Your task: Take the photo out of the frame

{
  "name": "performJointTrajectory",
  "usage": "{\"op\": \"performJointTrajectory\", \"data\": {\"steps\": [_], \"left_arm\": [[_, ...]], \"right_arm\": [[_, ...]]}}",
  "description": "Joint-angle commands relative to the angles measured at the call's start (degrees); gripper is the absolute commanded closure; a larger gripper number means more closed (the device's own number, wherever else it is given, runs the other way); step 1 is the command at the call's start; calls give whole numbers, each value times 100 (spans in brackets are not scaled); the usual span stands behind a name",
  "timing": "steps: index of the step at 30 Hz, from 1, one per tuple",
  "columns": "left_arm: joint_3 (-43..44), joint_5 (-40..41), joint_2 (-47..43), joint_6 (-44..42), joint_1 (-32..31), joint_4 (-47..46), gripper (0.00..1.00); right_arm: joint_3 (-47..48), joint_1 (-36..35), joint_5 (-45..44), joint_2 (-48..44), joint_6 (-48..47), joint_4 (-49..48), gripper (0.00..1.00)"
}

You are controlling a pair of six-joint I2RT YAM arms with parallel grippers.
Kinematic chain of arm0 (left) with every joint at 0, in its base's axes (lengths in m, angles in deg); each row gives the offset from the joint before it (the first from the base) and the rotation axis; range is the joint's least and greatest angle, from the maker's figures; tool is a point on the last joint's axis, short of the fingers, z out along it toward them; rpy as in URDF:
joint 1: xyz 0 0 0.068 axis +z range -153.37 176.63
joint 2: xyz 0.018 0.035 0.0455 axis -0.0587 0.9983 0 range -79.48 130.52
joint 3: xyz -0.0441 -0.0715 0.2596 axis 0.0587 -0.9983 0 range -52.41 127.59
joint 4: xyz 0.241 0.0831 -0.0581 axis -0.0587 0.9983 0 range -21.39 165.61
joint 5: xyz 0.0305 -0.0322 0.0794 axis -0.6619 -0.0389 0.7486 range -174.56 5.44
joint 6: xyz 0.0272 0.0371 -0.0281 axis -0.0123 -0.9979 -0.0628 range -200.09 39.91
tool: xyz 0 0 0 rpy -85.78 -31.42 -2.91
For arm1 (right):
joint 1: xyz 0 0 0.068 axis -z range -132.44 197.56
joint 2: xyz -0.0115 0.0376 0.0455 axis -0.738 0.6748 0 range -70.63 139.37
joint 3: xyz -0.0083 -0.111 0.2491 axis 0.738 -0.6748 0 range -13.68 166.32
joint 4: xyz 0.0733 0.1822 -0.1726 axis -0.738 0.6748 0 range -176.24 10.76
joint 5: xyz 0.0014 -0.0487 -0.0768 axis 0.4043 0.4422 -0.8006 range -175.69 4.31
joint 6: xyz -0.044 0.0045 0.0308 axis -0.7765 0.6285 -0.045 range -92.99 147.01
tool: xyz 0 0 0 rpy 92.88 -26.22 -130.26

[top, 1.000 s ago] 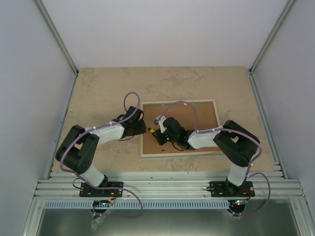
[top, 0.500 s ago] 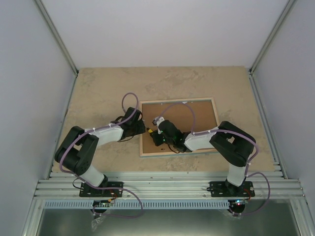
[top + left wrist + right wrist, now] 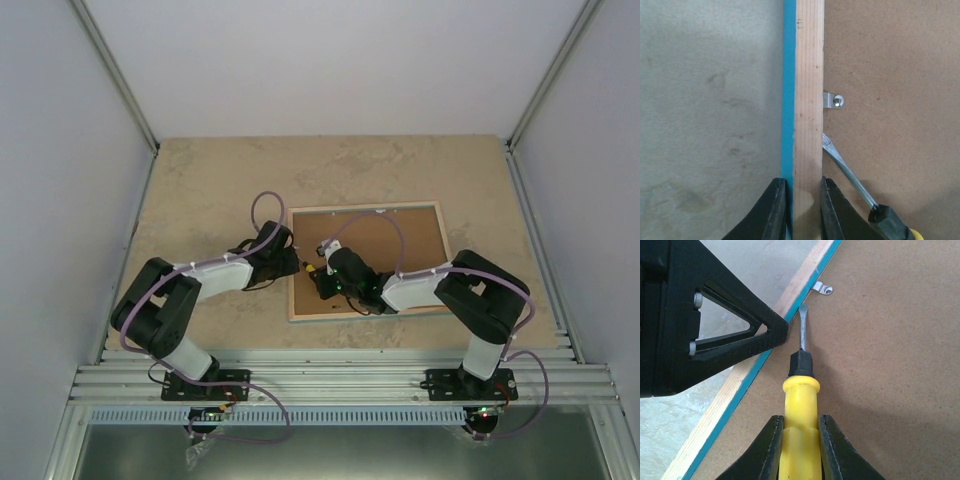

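Observation:
The frame (image 3: 365,207) lies face down on the table, its brown fibreboard backing (image 3: 410,245) facing up. The photo is hidden beneath the backing. My left gripper (image 3: 802,200) is shut on the frame's left rail (image 3: 807,75), one finger on the turquoise outer side and one on the inner side. My right gripper (image 3: 801,440) is shut on the yellow handle of a screwdriver (image 3: 800,405). The blade (image 3: 845,170) lies across the backing, and its tip meets the rail's inner edge just below a small metal clip (image 3: 823,288).
The table (image 3: 200,180) is beige stone-patterned, with white walls at both sides and the back. Aluminium rails (image 3: 340,380) run along the near edge by the arm bases. The left gripper's black finger (image 3: 715,340) is close to the left of the screwdriver blade.
The right gripper with the screwdriver has shifted a little to the right, together with the frame. The frame has turned slightly on the table. Both grips are unchanged.

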State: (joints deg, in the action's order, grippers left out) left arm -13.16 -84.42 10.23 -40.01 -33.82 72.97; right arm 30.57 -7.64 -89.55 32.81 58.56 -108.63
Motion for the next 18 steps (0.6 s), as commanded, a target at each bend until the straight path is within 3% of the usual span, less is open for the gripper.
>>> {"op": "performJointTrajectory", "data": {"steps": [1, 18], "left_arm": [[-79, -138, 32, 231, -23, 314, 100], [17, 216, 143, 261, -22, 499, 100]], "right_arm": [[-211, 53, -423, -364, 93, -31, 100], [-289, -40, -605, -772, 39, 223, 100]]}}
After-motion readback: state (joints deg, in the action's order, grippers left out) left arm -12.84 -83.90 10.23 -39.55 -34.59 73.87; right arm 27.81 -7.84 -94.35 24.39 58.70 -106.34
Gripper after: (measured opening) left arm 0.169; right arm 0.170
